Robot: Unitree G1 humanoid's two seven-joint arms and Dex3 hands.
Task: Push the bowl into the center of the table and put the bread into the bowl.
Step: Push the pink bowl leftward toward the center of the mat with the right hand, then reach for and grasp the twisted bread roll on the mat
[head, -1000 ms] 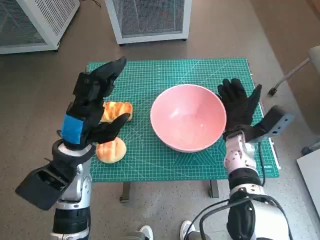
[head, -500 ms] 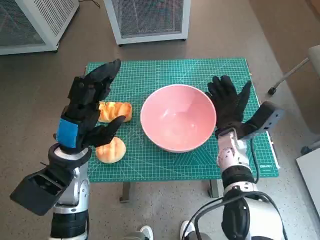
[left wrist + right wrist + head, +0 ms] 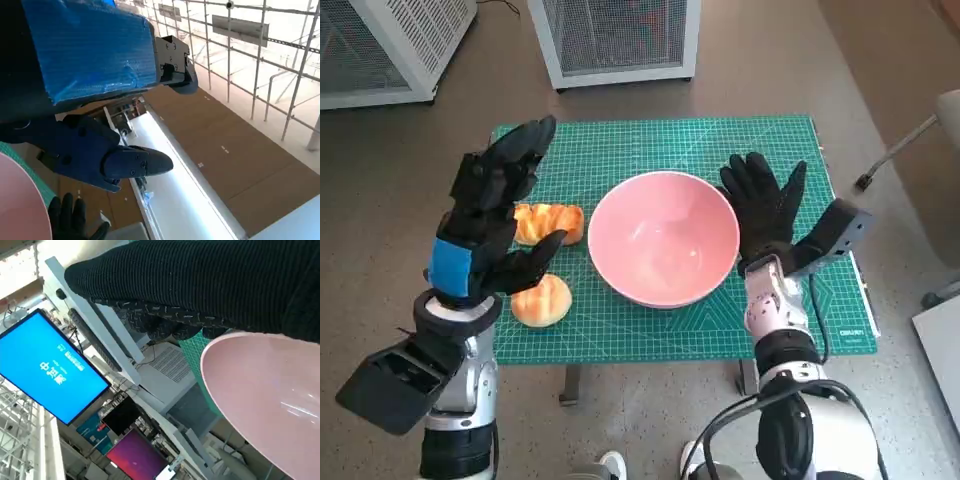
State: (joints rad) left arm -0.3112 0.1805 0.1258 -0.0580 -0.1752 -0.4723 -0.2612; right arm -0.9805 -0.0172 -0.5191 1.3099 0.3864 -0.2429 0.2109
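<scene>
The empty pink bowl [image 3: 663, 238] sits near the middle of the green mat [image 3: 620, 150]; its rim also shows in the right wrist view [image 3: 260, 405] and the left wrist view [image 3: 20, 200]. My right hand [image 3: 763, 205], in the black glove, is spread flat against the bowl's right side. Two golden bread pieces lie left of the bowl: a longer one [image 3: 550, 222] and a round one [image 3: 542, 300] nearer the front edge. My left hand [image 3: 490, 215], with blue tape on its back, hovers open above the bread, holding nothing.
Two white mesh-sided cabinets [image 3: 615, 40] stand on the floor behind the table. A chair leg [image 3: 900, 150] shows at the right. The mat's front edge [image 3: 680, 350] is close to the bowl and the round bread.
My right hand has pushed the bowl leftward, toward the mat's middle and closer to the bread. My left hand has stayed raised over the bread.
</scene>
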